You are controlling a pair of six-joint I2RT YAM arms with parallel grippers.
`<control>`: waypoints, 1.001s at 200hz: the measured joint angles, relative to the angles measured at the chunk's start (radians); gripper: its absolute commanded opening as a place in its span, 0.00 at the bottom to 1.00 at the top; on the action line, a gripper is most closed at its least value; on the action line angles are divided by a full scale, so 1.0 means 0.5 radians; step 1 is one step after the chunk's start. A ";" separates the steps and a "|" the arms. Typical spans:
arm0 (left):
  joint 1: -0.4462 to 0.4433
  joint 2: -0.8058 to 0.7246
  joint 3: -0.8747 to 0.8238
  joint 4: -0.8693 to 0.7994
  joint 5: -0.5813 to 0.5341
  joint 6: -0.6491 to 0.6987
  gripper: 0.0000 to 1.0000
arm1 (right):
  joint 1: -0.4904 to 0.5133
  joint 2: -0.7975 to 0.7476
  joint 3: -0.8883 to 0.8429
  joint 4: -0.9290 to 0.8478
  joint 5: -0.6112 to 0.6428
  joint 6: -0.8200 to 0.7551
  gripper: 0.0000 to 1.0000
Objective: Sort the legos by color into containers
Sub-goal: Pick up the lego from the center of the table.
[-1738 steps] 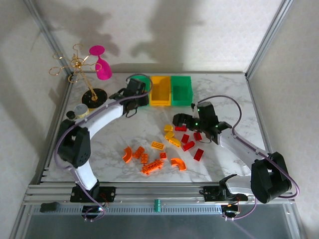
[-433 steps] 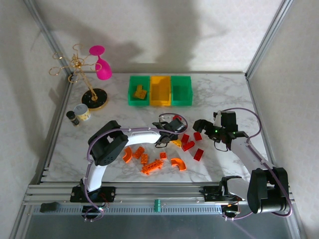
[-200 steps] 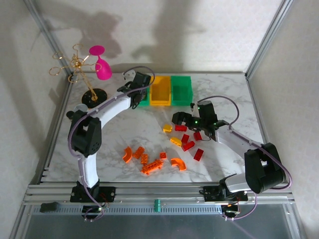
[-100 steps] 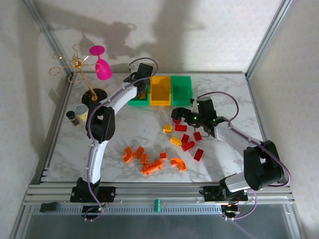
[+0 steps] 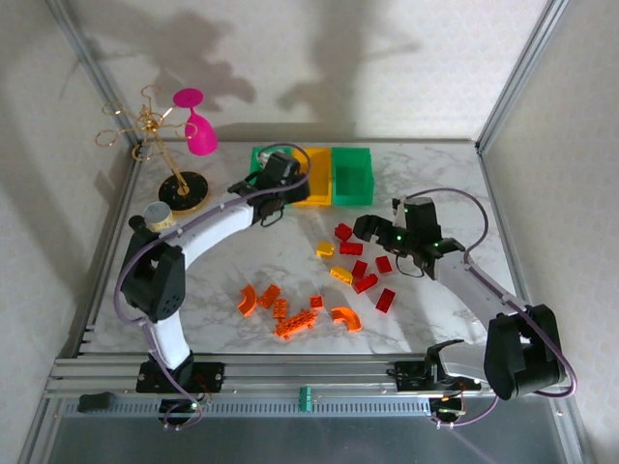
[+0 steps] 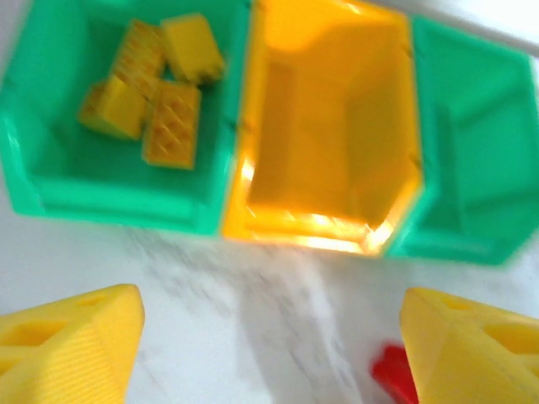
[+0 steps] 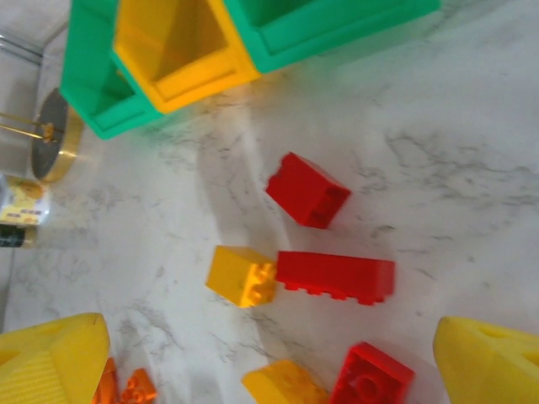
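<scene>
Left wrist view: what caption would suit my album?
Left gripper, open, near a green bin holding yellow bricks, beside an empty yellow bin.

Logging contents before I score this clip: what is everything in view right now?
Bins: three, green, yellow-orange, green, side by side at the far edge
Binned bricks: four, yellow, in the left green bin
Loose yellow bricks: two, yellow, mid-table
Red bricks: about six, red, right of centre
Orange bricks: about six, orange, near centre
Stand: one, gold on a black base, far left
Glass: one, pink, by the stand
Cup: one, pale, left edge
Table: one, white marble
Left gripper: open, empty, before the bins
Right gripper: open, empty, over the red bricks
</scene>
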State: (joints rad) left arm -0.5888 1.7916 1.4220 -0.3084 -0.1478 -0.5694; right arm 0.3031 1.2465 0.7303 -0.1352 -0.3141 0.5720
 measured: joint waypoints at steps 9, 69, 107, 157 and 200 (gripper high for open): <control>-0.074 -0.056 -0.089 0.029 0.018 -0.027 0.81 | -0.025 -0.024 -0.039 -0.018 0.002 -0.008 0.99; -0.462 -0.201 -0.556 0.123 0.089 -0.336 0.85 | -0.160 -0.130 -0.283 -0.073 -0.002 -0.047 0.99; -0.654 -0.183 -0.582 0.172 0.047 -0.516 0.88 | -0.233 -0.126 -0.304 -0.066 -0.036 -0.074 0.99; -0.761 0.058 -0.494 0.143 -0.027 -0.632 0.89 | -0.353 -0.095 -0.304 -0.065 -0.101 -0.098 0.99; -0.833 0.207 -0.404 0.129 -0.066 -0.675 0.88 | -0.404 -0.094 -0.304 -0.064 -0.135 -0.124 0.99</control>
State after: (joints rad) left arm -1.0054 1.8950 1.2201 -0.2440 -0.1806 -0.9070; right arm 0.1013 1.1995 0.5785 -0.1673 -0.3817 0.5098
